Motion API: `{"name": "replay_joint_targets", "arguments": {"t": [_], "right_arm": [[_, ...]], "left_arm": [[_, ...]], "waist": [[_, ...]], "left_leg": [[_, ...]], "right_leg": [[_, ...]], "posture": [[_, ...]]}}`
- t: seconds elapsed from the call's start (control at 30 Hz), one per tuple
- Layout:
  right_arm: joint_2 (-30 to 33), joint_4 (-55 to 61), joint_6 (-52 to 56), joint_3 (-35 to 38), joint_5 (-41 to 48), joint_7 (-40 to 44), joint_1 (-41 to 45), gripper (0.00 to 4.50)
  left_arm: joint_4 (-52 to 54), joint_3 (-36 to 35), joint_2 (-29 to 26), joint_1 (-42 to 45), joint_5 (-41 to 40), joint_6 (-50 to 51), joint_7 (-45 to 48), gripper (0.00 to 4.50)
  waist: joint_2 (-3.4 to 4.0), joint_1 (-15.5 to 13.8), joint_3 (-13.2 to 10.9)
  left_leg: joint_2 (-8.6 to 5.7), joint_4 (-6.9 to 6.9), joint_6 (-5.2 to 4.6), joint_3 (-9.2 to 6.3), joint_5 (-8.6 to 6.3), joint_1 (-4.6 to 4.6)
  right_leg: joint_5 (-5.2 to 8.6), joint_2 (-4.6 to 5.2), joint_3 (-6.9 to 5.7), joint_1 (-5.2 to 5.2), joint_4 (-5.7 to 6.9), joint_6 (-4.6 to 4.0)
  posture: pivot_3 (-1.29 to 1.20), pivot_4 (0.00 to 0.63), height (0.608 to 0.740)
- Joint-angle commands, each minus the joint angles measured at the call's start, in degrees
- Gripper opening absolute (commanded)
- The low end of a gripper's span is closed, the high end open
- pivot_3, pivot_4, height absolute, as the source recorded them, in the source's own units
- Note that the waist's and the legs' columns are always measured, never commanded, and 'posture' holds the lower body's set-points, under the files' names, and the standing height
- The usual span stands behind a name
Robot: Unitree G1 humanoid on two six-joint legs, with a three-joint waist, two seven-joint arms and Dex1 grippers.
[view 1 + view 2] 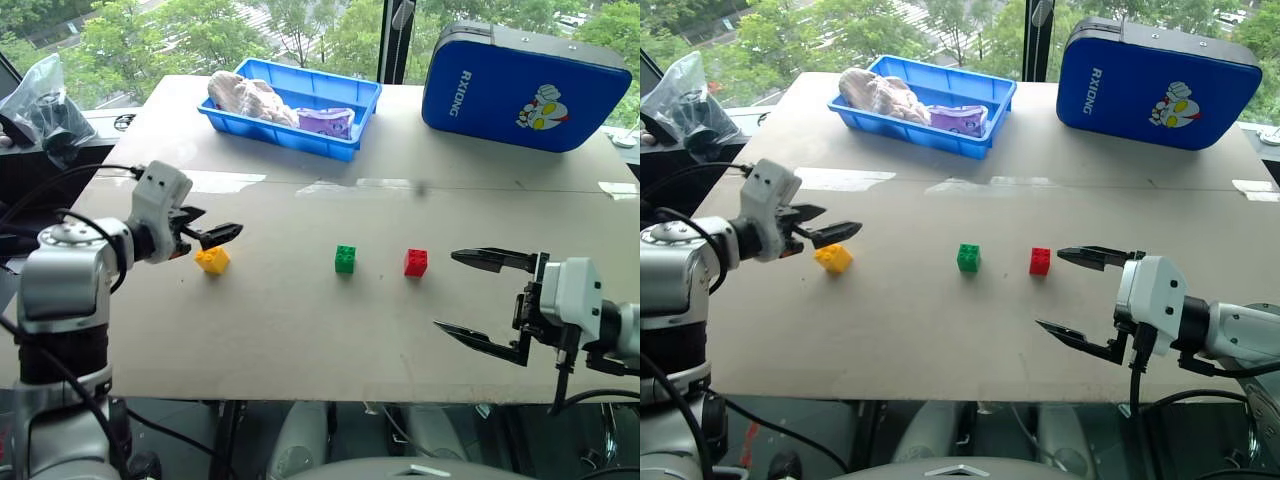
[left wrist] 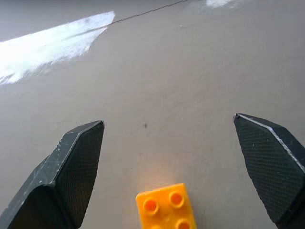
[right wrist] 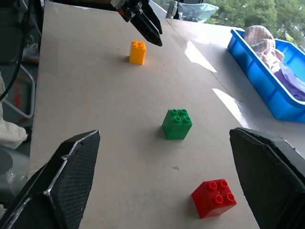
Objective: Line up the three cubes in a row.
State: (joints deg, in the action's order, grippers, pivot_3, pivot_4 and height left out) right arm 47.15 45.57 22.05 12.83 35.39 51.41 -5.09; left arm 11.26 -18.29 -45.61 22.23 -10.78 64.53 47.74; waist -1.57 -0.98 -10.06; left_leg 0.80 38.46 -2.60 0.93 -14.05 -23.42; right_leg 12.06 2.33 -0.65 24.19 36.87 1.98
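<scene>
The surface (image 1: 300,330) was a broad, matte, grey-beige board with a faint seam running across it and pale glare patches towards its far half. Behind it stood tall windows with green treetops outside. At the far edge sat a blue plastic tray (image 1: 290,130), rectangular with a raised rim, holding a crumpled pinkish cloth (image 1: 248,97) and a purple item. To its right lay a glossy blue hard-shell case (image 1: 520,85) with rounded corners, white lettering and a cartoon figure. A clear crinkled plastic bag (image 1: 45,95) with dark contents sat off the surface's far left corner.

The three cubes were small, shiny plastic bricks with round studs on top, standing roughly in a line across the middle of the surface, each apart from the others: the yellow-orange cube (image 1: 212,260) on the left, the green cube (image 1: 345,258) in the middle, and the red cube (image 1: 416,262) near it on the right. The gap between yellow-orange and green was wider than that between green and red.

The left gripper (image 1: 215,236) hovered just above and beside the yellow-orange cube, its black, cross-hatched jaws spread wide and holding nothing. The right gripper (image 1: 485,300) hung to the right of the red cube, clear of it, jaws likewise spread wide and empty
</scene>
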Motion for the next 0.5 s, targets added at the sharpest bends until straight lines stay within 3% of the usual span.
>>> {"name": "replay_joint_targets", "arguments": {"t": [0.03,0.2,0.5], "right_arm": [[-0.2,-0.6,-2.1,-1.3,-0.3,1.4,1.4,4.50],[-0.2,-2.1,-3.2,-2.4,-1.2,2.3,2.3,4.50],[0.5,-1.2,-3.6,-0.8,-1.2,2.4,0.1,4.50]], "left_arm": [[7.3,-2.7,0.2,-2.7,-2.2,6.6,-3.5,4.44],[9.4,-1.4,1.0,-5.4,-3.3,8.2,-7.6,4.44],[4.3,2.4,0.9,-5.6,-3.0,3.2,-12.0,4.44]], "waist": [[-0.01,0.0,0.0],[-0.01,0.1,0.0],[-0.01,0.1,0.0]], "left_leg": [[0.00,0.00,0.00,-0.01,0.00,0.01],[-0.01,0.00,0.00,0.03,0.00,0.04],[-0.05,-0.03,0.01,0.07,0.00,0.07]], "right_leg": [[-0.02,0.00,0.00,-0.01,0.00,-0.04],[0.00,0.08,0.01,-0.02,0.00,-0.27],[-0.03,0.34,0.02,-0.02,0.02,-0.31]], "posture": [[0.00,0.150,0.740],[0.00,0.150,0.740],[0.00,0.150,0.740]]}}
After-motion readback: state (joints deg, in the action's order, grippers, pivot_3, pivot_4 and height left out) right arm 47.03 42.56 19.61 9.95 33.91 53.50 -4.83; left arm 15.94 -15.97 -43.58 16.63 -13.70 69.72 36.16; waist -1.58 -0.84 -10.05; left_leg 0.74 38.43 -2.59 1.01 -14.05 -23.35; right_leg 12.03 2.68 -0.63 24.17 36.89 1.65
